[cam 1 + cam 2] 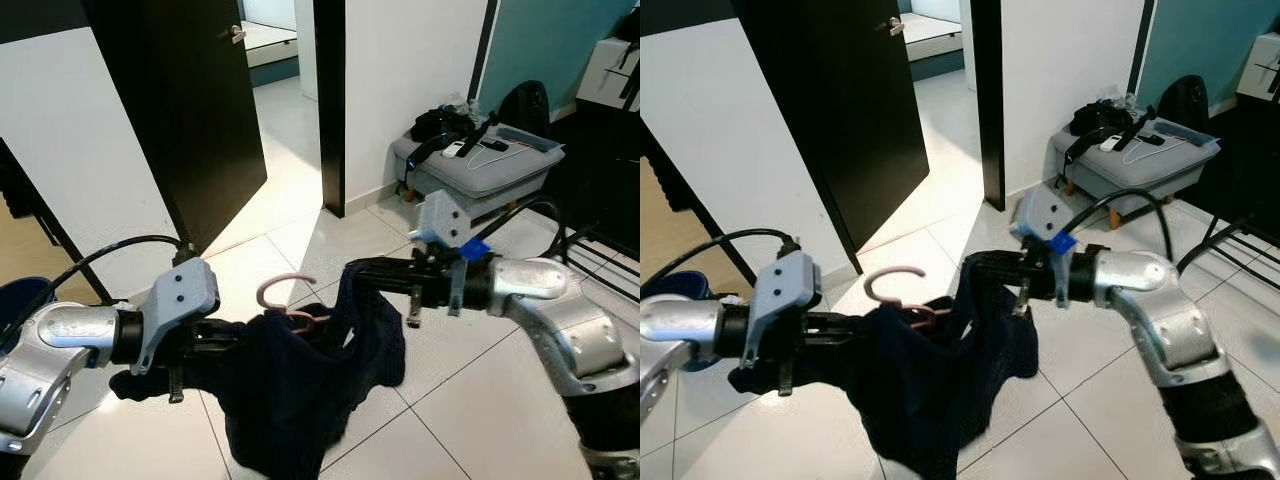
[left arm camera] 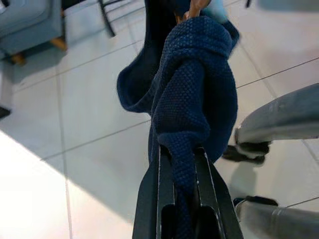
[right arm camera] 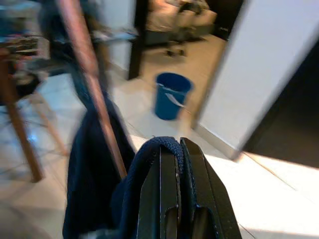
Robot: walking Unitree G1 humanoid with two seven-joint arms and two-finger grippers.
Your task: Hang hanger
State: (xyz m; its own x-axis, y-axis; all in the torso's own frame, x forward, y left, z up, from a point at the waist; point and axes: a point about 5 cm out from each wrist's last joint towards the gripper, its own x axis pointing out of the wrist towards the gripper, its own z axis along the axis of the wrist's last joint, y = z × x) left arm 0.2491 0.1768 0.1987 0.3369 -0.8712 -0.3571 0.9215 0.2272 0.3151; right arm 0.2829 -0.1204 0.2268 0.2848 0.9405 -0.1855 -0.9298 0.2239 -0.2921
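A dark navy knit garment [image 1: 300, 390] hangs between my two arms over the white tiled floor. A pink hanger [image 1: 285, 292] sticks up from it, hook curling left. My left gripper [image 1: 232, 335] is shut on the garment's left side; in the left wrist view the blue knit cloth [image 2: 192, 99] is pinched between the black fingers [image 2: 167, 199]. My right gripper [image 1: 352, 272] is shut on the right edge of the garment; in the right wrist view the cloth fold [image 3: 159, 147] sits over the fingers, with the hanger's pink bar [image 3: 92, 84] beside it.
A dark door [image 1: 180, 110] stands open ahead-left, leading to a bright room. A grey storage box [image 1: 480, 165] with cables and a black bag sits at right by the white wall. A blue bucket [image 3: 172, 94] stands on the floor. Black rack legs [image 1: 600, 260] are at the far right.
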